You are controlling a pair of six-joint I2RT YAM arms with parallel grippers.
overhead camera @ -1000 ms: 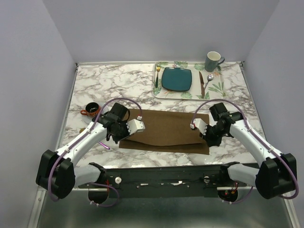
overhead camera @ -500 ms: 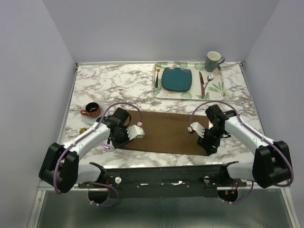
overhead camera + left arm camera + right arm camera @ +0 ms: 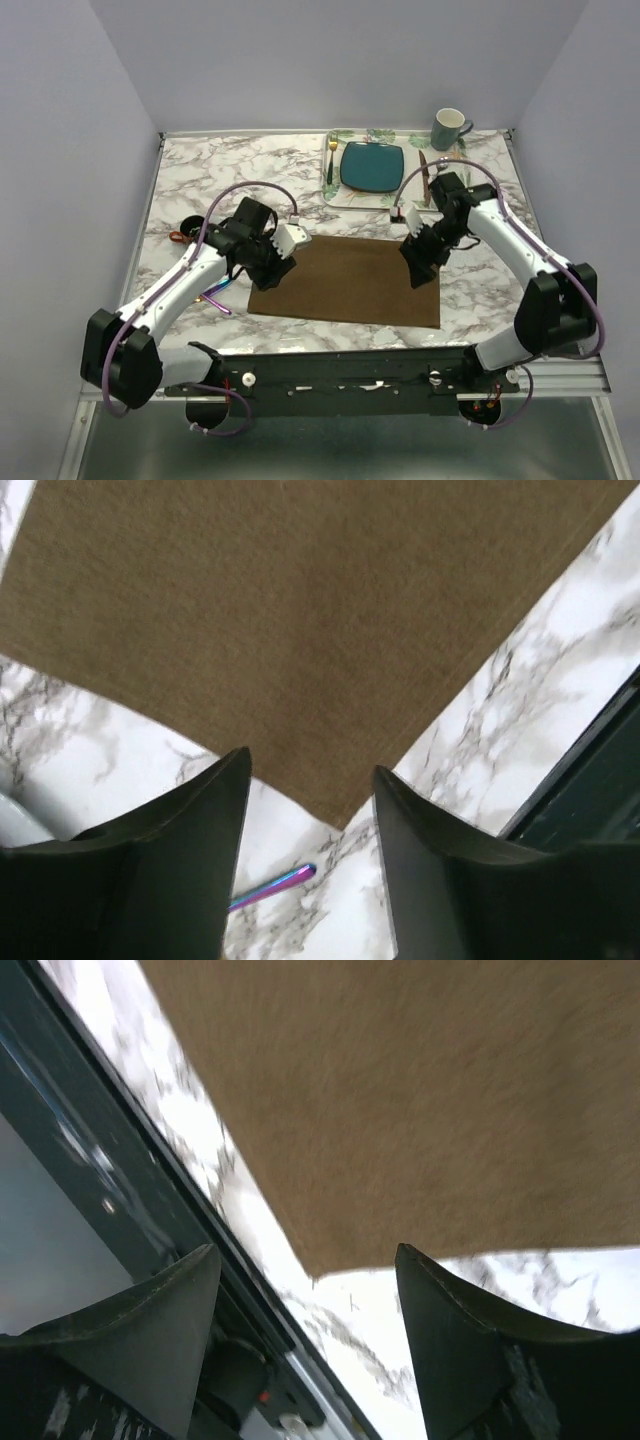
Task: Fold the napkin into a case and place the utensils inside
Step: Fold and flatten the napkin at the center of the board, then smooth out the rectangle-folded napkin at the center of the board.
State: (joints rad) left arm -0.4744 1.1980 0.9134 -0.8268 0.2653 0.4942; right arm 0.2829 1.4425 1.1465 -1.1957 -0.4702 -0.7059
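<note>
The dark brown napkin [image 3: 345, 280] lies flat on the marble table near its front edge. My left gripper [image 3: 268, 270] hangs open over the napkin's left side. In the left wrist view the napkin [image 3: 300, 630] shows its near corner between the fingers of that gripper [image 3: 311, 762], which hold nothing. My right gripper [image 3: 416, 266] is open over the napkin's right side. The right wrist view shows the cloth [image 3: 400, 1090] with its corner below the empty gripper [image 3: 305, 1248]. At least two iridescent utensils lie left of the napkin, mostly under my left arm; their tips show.
A leaf-printed placemat [image 3: 455, 185] at the back carries a teal plate [image 3: 372, 167], a gold fork [image 3: 331, 160] and a dark knife [image 3: 424, 172]. A grey mug [image 3: 449, 128] stands beside it. A dark cup [image 3: 184, 232] sits left. The table's dark front rail [image 3: 120, 1160] runs close by.
Both grippers were shut at the napkin's near edge and have opened, letting the cloth go. Both have moved away from the front edge, and the napkin now lies flat.
</note>
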